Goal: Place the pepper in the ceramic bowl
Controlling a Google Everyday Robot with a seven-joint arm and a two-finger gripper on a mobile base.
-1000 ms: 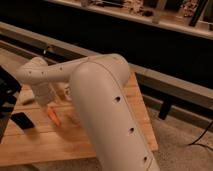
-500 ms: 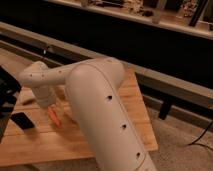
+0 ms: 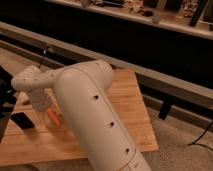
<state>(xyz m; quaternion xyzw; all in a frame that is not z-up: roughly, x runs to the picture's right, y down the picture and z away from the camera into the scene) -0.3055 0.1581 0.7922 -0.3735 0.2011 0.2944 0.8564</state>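
Observation:
The orange-red pepper (image 3: 54, 118) shows just below my gripper (image 3: 44, 106), low over the left part of the wooden table (image 3: 127, 107). Only part of the pepper shows, at the gripper's tip. My large white arm (image 3: 90, 115) crosses the middle of the view and covers much of the table. The ceramic bowl is hidden or out of view.
A flat black object (image 3: 21, 120) lies on the table left of the pepper. More dark gear (image 3: 5, 92) stands at the table's left edge. A long dark counter (image 3: 150, 40) runs along the back. The floor (image 3: 175, 145) lies to the right of the table.
My wrist and gripper have sunk a little toward the table. The pepper stays at about the same spot under the gripper.

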